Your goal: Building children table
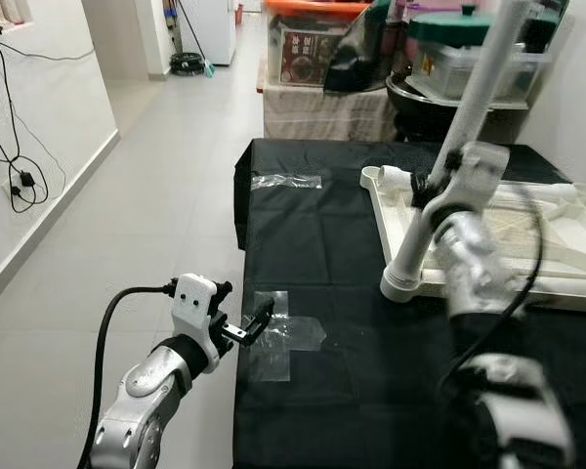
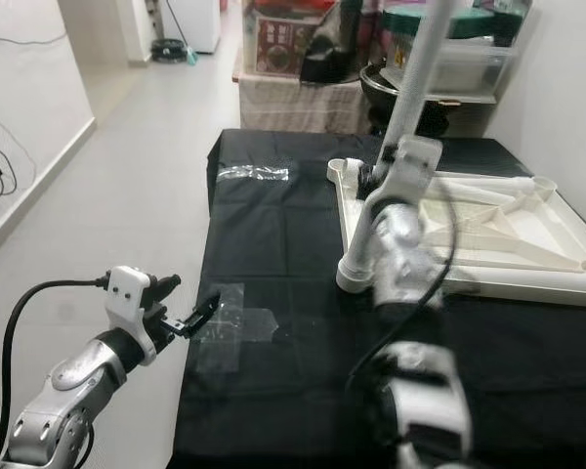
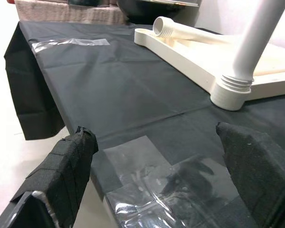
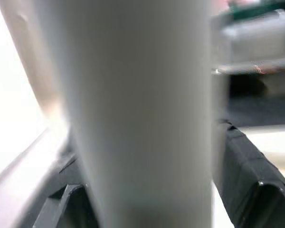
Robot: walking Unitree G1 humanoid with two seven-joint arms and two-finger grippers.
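The right gripper (image 1: pixel 432 186) is sitting in the upper right of the left eye view, its black fingers (image 4: pixel 249 166) clamping on either side of a white table leg (image 1: pixel 447 147) that is rising steeply toward the top edge of the frame. In the right wrist view the leg is passing between the two fingers, blurred and very close. The leg's threaded lower end is standing in the near corner socket of the upturned white tabletop (image 1: pixel 566 278), which is lying at the right of the frame on a black cloth (image 1: pixel 322 244) that is covering the work surface. A second white leg (image 3: pixel 190 33) is lying flat along the tabletop's far edge, its threaded end pointing toward the corner.

The left gripper (image 1: pixel 251 325) is hovering at the lower left of the left eye view, over the cloth's near left edge, its fingers standing apart and gripping nothing. Just beside it, patches of clear tape (image 1: pixel 278 342) are sticking to the cloth; another strip of tape (image 1: pixel 286 181) is lying farther up the frame. Grey floor tiles (image 1: pixel 146 215) are filling the left side, with black cables (image 1: pixel 15 166) hanging on the white wall at the far left. Storage boxes (image 1: pixel 317 44) are stacked at the top.
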